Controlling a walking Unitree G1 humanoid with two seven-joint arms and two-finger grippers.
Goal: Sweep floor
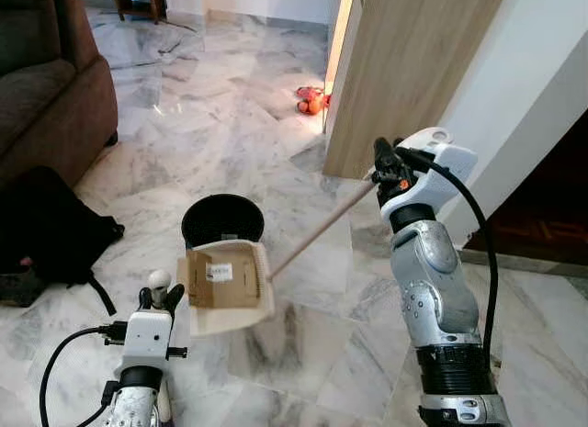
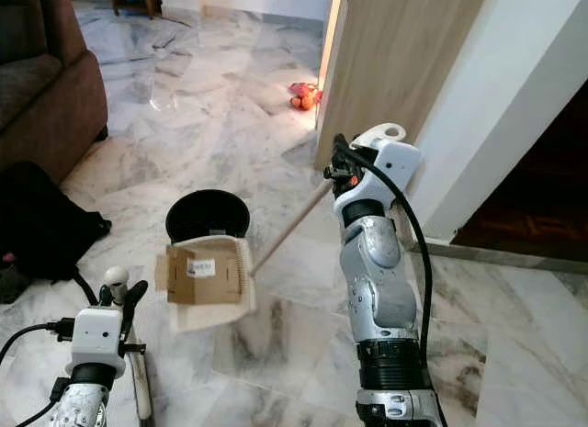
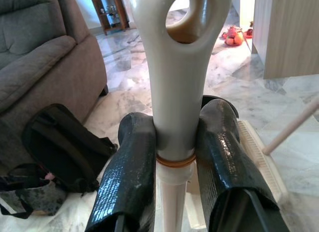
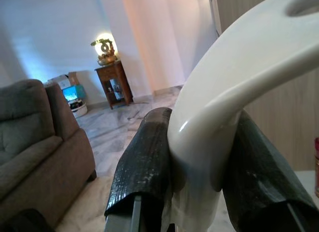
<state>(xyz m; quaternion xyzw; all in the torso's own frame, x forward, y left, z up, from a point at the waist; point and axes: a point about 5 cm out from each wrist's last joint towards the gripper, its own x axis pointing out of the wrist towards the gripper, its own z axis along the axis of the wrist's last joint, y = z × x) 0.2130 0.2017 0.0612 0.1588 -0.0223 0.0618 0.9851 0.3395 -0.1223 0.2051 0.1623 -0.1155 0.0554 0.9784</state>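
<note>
On marble floor [image 1: 303, 326] by sofa [image 1: 46, 87]: left gripper [image 1: 161, 297] clamping broom handle [image 3: 177, 92], right gripper [image 1: 390, 165] clamping dustpan handle, stick slanting down-left toward dustpan [image 1: 225, 285] before bin [image 1: 222, 219].

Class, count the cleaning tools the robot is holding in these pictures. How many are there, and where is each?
2: a dustpan beside the black bin, held by the right gripper; a broom, held by the left gripper.

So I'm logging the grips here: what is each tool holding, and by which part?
The left tool grips the broom by the top of its upright handle, below the hanging hole. The right tool grips the dustpan at its white handle end.
</note>
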